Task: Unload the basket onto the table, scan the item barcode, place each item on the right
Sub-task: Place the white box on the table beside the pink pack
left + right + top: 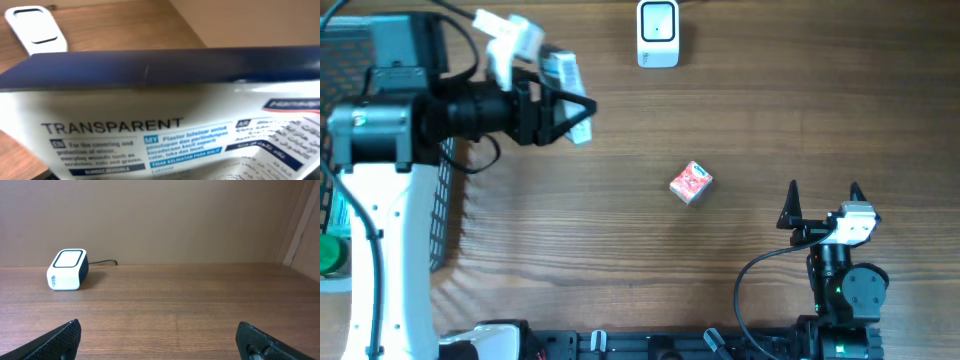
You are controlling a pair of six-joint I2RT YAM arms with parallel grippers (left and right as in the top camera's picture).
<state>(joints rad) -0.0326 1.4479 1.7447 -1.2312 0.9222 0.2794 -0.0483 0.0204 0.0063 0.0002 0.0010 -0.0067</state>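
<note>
Plaster box [160, 125] fills the left wrist view. Its printed white face is toward the camera and its dark blue edge points away, toward the scanner [35, 27]. The long axis runs crosswise to the fingers. Left gripper [570, 105] is clamped on the box at mid-length, and both ends stick out past the fingers. The scanner sits well beyond the fingertips, offset to one side.

Right gripper [160, 347] has its fingers spread wide with nothing between them. Small red packet [691, 183] lies on the table [620, 250], to the left of the right fingers, well apart.
</note>
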